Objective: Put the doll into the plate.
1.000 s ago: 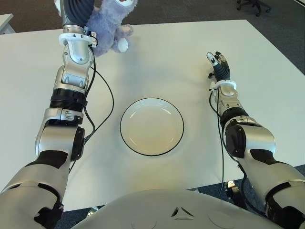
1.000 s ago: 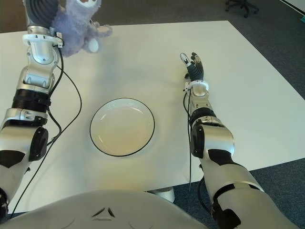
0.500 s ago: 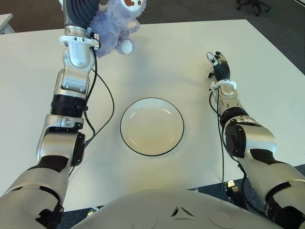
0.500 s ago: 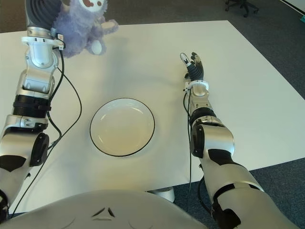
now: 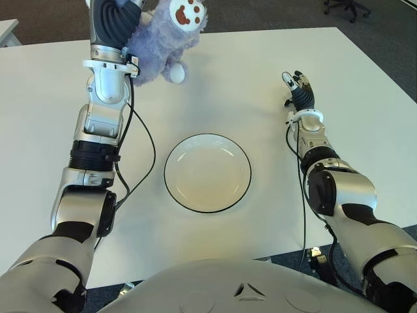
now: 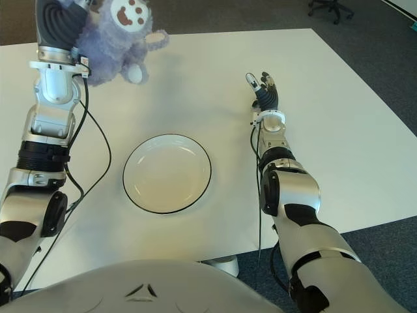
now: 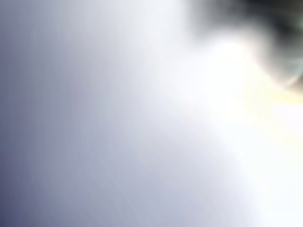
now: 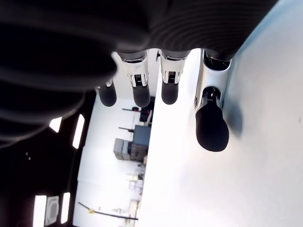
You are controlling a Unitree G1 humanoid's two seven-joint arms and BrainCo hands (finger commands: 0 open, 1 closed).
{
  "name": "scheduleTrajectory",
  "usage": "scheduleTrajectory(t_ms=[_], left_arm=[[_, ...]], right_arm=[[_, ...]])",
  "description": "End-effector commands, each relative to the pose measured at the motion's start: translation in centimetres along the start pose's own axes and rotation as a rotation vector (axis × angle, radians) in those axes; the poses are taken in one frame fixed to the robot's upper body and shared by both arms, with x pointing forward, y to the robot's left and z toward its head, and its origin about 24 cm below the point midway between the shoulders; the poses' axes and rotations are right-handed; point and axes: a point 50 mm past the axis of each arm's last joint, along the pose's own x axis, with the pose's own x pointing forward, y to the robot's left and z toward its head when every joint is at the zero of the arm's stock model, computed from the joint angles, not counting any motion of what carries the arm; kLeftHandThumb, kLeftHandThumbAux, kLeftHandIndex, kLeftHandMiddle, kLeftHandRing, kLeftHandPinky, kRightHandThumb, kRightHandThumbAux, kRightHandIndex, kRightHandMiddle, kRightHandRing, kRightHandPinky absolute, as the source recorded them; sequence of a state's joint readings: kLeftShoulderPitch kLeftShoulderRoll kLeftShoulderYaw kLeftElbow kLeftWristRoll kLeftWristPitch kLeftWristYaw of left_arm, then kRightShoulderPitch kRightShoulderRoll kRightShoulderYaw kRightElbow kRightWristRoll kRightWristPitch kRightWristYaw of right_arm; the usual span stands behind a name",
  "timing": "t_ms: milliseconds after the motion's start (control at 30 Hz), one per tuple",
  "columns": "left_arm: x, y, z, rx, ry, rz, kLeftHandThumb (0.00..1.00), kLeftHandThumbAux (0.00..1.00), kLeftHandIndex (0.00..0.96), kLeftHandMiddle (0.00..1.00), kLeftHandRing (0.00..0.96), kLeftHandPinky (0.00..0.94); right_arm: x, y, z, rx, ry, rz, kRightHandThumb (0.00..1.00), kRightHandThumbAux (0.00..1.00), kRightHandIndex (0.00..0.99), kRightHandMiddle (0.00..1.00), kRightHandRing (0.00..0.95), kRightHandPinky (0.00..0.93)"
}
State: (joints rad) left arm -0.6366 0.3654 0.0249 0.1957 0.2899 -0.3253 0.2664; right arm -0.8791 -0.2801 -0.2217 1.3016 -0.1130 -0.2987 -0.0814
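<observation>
The left robot hand (image 5: pixel 117 16) is raised over the far left part of the white counter (image 5: pixel 228 78), its fingers closed around a fluffy lavender doll (image 5: pixel 166 39). The doll hangs just to the right of that hand, the round white sole of one foot, with a brown paw print, turned upward, a pale foot dangling at its lower edge; it seems held clear of the counter surface, though the gap itself cannot be judged. The left wrist view is only a pale blur, so the grip can be read from the eye views alone.

The plate (image 5: pixel 207 173), white with a thin dark rim, sits on the counter nearer the robot's body than the left robot hand and off to its right, well apart from the doll. It holds nothing. Bare counter lies between doll and plate; the only thing running nearby is the black cable (image 5: pixel 146 140) that loops off the left forearm and passes just left of the plate's rim.

The right robot hand (image 5: pixel 298 88) shows well to the right of the plate, fingers extended and loosely spread, holding nothing; its wrist view shows the fingertips (image 8: pixel 212 127) straight out over the counter.

Beyond the far edge of the counter is dark carpet (image 5: pixel 273 13), with an office chair base (image 5: pixel 345 8) at the far right.
</observation>
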Motion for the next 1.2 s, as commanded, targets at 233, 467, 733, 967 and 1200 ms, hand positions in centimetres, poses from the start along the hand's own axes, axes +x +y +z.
scheduleTrajectory(t_ms=[233, 467, 733, 967, 1200], left_arm=[[-0.8, 0.0, 0.8, 0.034, -0.061, -0.027, 0.745, 0.691, 0.441, 0.906, 0.890, 0.866], [-0.9, 0.1, 1.1, 0.048, -0.087, -0.031, 0.743, 0.691, 0.441, 0.919, 0.897, 0.868], [-1.4, 0.0, 1.8, 0.110, -0.118, -0.030, 0.740, 0.691, 0.442, 0.902, 0.889, 0.857], [-1.8, 0.0, 2.4, 0.141, -0.137, -0.062, 0.738, 0.691, 0.442, 0.882, 0.880, 0.859], [-2.3, 0.0, 2.9, 0.119, -0.156, -0.067, 0.737, 0.691, 0.443, 0.883, 0.880, 0.858]], right_arm=[[-1.5, 0.7, -4.4, -0.010, 0.194, 0.031, 0.000, 0.406, 0.000, 0.000, 0.000, 0.000], [-1.5, 0.7, -4.4, -0.017, 0.193, 0.031, 0.000, 0.406, 0.000, 0.000, 0.000, 0.000], [-1.5, 0.7, -4.4, -0.015, 0.195, 0.030, 0.000, 0.405, 0.000, 0.000, 0.000, 0.000], [-1.5, 0.7, -4.5, -0.016, 0.197, 0.030, 0.000, 0.410, 0.000, 0.000, 0.000, 0.000], [-1.5, 0.7, -4.4, -0.016, 0.194, 0.032, 0.000, 0.411, 0.000, 0.000, 0.000, 0.000]])
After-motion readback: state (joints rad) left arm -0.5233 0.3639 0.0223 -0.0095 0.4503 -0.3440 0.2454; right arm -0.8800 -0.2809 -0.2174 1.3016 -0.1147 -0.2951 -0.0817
